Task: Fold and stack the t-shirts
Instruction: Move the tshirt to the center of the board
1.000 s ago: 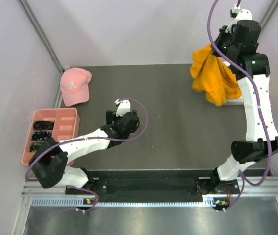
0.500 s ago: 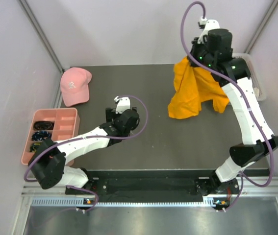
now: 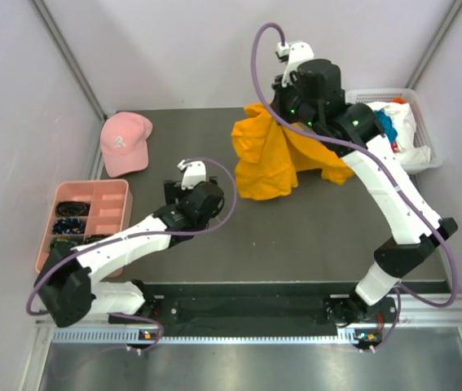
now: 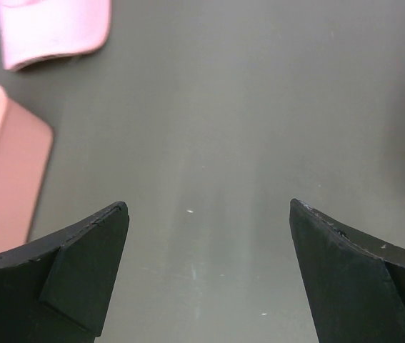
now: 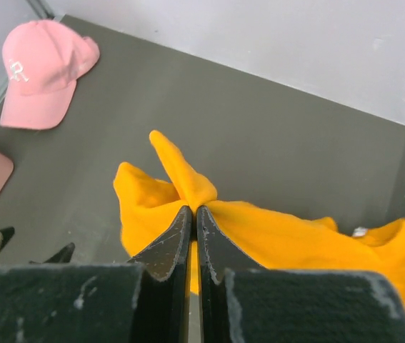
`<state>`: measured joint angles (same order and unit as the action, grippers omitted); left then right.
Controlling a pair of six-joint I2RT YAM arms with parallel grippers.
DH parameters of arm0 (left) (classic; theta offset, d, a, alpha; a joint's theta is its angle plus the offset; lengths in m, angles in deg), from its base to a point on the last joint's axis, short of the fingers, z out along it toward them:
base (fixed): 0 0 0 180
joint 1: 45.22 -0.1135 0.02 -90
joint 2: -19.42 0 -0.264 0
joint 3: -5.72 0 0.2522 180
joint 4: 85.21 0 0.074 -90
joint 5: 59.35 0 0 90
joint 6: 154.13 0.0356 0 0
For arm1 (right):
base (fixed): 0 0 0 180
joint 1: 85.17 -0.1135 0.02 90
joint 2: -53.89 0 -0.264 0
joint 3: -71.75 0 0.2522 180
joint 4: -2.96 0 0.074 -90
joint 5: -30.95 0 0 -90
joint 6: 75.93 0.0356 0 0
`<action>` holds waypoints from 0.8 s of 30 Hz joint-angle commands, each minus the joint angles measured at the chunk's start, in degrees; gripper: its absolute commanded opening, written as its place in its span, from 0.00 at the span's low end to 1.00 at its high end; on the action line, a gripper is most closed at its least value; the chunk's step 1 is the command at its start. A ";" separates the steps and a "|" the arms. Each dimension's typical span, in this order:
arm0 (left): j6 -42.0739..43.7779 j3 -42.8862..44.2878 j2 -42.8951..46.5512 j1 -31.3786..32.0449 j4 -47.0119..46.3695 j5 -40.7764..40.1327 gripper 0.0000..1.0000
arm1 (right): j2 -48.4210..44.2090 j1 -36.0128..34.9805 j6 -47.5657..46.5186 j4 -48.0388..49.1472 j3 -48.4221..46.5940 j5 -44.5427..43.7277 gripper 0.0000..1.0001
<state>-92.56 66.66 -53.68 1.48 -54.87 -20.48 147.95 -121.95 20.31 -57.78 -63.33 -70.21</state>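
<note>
An orange-yellow t-shirt (image 3: 273, 163) hangs bunched over the middle of the dark table, lifted by my right gripper (image 5: 193, 209), which is shut on a pinch of its cloth (image 5: 188, 179). In the top view that gripper (image 3: 286, 122) is mostly hidden behind its wrist. Teal-blue and white t-shirts (image 3: 397, 124) lie crumpled in a white basket (image 3: 430, 161) at the back right. My left gripper (image 4: 209, 214) hovers low over bare table left of the orange shirt, its jaws wide open and holding nothing; from above it (image 3: 183, 177) sits left of centre.
A pink baseball cap (image 3: 124, 142) lies at the back left. A pink divided tray (image 3: 108, 189) holding small dark items sits at the left edge. Grey walls close in the table on three sides.
My right arm has swung left from the back right corner, carrying the orange t-shirt out over the middle of the table and uncovering the basket. My left gripper has shifted slightly left.
</note>
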 commanded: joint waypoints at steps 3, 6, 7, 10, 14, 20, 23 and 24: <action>-0.67 2.92 7.27 -0.47 4.86 -5.55 0.99 | -0.45 -3.21 0.44 2.42 4.05 -2.03 0.00; -0.93 4.23 8.76 -0.55 7.58 -7.66 0.99 | -0.90 -4.35 0.70 3.39 4.95 -2.11 0.00; -1.02 5.02 9.11 -0.82 8.11 -7.93 0.99 | -0.72 -4.62 0.70 3.21 4.78 -2.29 0.00; -0.93 6.17 10.69 -2.48 10.14 -8.46 0.99 | -0.54 -5.15 1.23 2.42 4.69 -1.76 0.00; -0.93 5.56 12.98 -8.36 9.96 -3.81 0.99 | -0.81 -6.90 1.76 2.07 5.74 -1.41 0.00; -1.54 4.85 13.07 -14.62 9.79 2.44 0.99 | -0.72 -11.56 1.49 1.54 6.71 -2.20 0.00; -1.63 5.38 12.28 -14.71 9.79 2.36 0.99 | -1.16 -12.36 2.19 1.45 7.67 -3.17 0.00; -1.63 5.47 12.19 -14.71 9.79 2.36 0.99 | -1.33 -12.36 2.37 1.72 9.76 -4.30 0.00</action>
<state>-93.52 70.71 -41.13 -13.01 -45.49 -19.63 148.54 -133.25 21.44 -58.37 -55.72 -71.89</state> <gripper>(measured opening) 0.990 0.014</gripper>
